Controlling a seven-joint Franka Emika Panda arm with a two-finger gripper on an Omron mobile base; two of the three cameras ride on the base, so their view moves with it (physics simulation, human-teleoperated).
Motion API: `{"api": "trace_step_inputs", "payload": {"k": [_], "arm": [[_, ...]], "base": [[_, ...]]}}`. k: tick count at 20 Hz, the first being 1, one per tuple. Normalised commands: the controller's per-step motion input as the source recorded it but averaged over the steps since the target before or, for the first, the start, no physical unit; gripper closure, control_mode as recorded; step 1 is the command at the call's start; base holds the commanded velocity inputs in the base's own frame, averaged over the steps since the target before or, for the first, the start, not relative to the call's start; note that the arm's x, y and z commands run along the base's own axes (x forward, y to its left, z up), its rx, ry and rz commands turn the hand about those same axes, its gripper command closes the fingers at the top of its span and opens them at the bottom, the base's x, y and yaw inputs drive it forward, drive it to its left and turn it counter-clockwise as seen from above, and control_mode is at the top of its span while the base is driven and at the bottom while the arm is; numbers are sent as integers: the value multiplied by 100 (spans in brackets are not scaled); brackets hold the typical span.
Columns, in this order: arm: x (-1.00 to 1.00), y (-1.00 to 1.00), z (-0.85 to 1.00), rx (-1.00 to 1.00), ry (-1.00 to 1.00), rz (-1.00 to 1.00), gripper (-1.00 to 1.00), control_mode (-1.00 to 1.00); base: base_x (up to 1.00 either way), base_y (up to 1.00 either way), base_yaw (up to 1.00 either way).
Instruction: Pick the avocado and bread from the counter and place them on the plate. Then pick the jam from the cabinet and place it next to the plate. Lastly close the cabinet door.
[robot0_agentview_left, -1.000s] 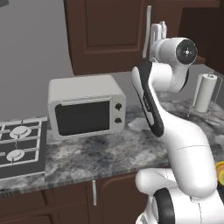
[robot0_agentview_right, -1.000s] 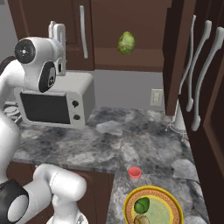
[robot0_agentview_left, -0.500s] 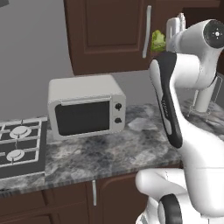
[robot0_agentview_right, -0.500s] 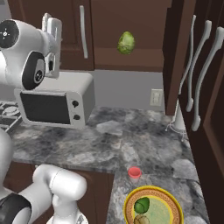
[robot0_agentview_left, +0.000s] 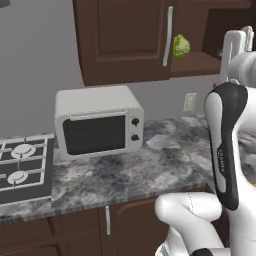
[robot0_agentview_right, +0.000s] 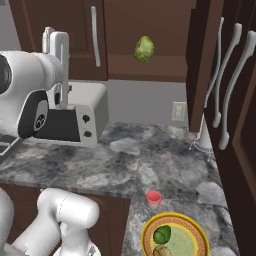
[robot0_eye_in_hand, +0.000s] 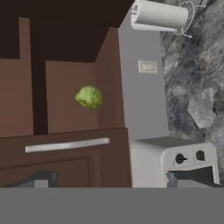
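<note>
A dark kitchen: grey marbled counter (robot0_agentview_right: 165, 165), brown cabinet (robot0_agentview_right: 150, 30) above. My gripper (robot0_agentview_right: 56, 50) is raised high, jaws wide and empty. On the plate (robot0_agentview_right: 197, 235) at the counter's front edge lie the avocado (robot0_agentview_right: 162, 234) and bread (robot0_agentview_right: 161, 251); the jam (robot0_agentview_right: 153, 197) stands just beside. I judge only the door (robot0_agentview_right: 200, 65) remains: next I must reach its outer face and push.

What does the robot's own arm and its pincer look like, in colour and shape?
The arm is made of smooth, rounded glossy white segments joined by dark, nearly black joints. One link carries a long black panel with small pale lettering down it. The pincer is pale grey-white with two short, dark grey fingers. No loose cables are visible.
</note>
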Motion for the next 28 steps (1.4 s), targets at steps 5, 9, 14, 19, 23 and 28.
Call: {"api": "trace_step_inputs", "payload": {"k": [5,9,14,19,23,28], "arm": [[-43,0,-10,0,-1,0,-100,-100],[-48,-2,-11,0,-3,0,-100,-100],[-55,-16,-2,0,-7,0,-100,-100],[-45,-22,0,0,-8,0,-100,-100],[-34,-20,-5,0,-2,1,-100,-100],[-38,-27,-3,0,0,2,-100,-100]], "base": [[0,0,0],[0,0,0],[0,0,0],[0,0,0],[0,0,0],[0,0,0]]}}
